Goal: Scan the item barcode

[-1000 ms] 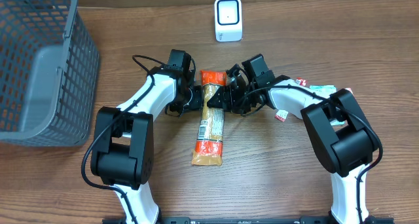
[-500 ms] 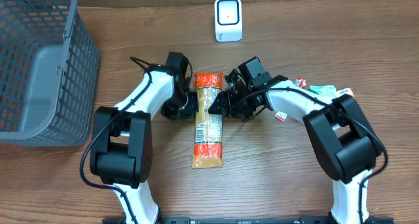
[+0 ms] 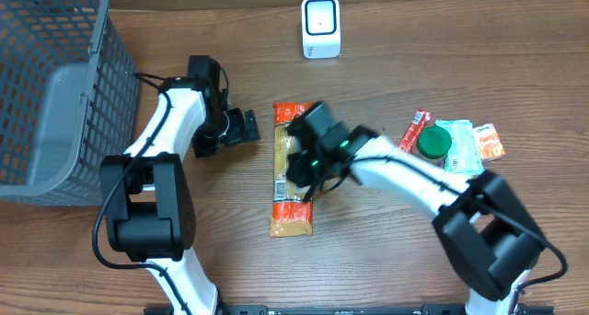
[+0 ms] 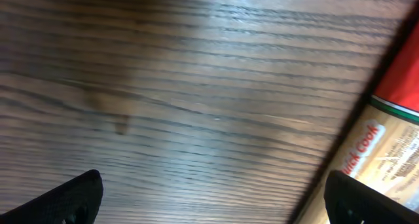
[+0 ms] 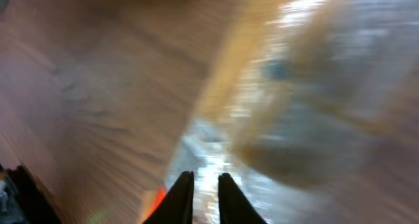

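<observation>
From overhead, the pasta packet (image 3: 292, 209) lies lengthwise on the wooden surface (image 3: 386, 250), its red end pointing toward the white scanner (image 3: 321, 27) at the far edge. The right hand (image 3: 304, 168) is over the packet's middle. The left hand (image 3: 241, 128) is off to the packet's left, apart from it. A grey basket (image 3: 55, 94) takes up the left corner. To the right sit a red stick packet (image 3: 416, 131), a green-lidded item (image 3: 433, 143) and a small sachet (image 3: 489, 140).

In the left wrist view, the left hand (image 4: 213, 201) is spread wide — one dark fingertip (image 4: 75, 198) shows at each bottom corner, with bare wood (image 4: 196, 86) between them. The packet's (image 4: 393, 158) red band and printed side cross the right edge.

The right wrist view is heavily blurred. The right hand (image 5: 205, 198) has its two fingertips (image 5: 183, 194) drawn almost together, only a thin slit between them, above the glossy wrapper (image 5: 314, 86). Whether they are pinching the film cannot be told.
</observation>
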Robot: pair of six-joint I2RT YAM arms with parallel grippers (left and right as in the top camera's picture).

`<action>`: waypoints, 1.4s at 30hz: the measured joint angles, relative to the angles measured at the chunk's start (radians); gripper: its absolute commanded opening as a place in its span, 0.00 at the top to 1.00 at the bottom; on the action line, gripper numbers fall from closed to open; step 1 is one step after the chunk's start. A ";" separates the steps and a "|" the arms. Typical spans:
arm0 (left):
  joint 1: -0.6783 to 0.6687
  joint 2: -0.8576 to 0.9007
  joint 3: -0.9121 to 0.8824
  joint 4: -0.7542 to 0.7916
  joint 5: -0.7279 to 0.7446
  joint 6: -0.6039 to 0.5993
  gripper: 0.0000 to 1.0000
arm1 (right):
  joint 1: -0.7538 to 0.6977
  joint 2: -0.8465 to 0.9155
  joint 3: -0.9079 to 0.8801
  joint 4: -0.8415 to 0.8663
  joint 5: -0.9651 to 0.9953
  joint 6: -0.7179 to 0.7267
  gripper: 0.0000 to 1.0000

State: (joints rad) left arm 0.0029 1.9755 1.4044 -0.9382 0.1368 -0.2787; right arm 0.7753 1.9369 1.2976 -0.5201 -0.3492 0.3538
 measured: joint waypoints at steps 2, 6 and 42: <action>0.002 0.000 0.000 0.002 -0.003 0.000 0.00 | 0.062 0.000 0.000 0.028 0.043 -0.002 0.89; -0.001 0.000 0.000 0.001 -0.003 0.000 0.00 | 0.166 0.000 0.000 0.046 0.146 0.010 0.93; 0.037 0.000 0.001 -0.005 -0.239 -0.037 0.00 | 0.052 0.030 0.033 -0.311 0.266 0.037 0.83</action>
State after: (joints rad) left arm 0.0402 1.9755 1.4052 -0.9428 -0.1020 -0.3157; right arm 0.8276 1.9667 1.3308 -0.8307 -0.0830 0.3904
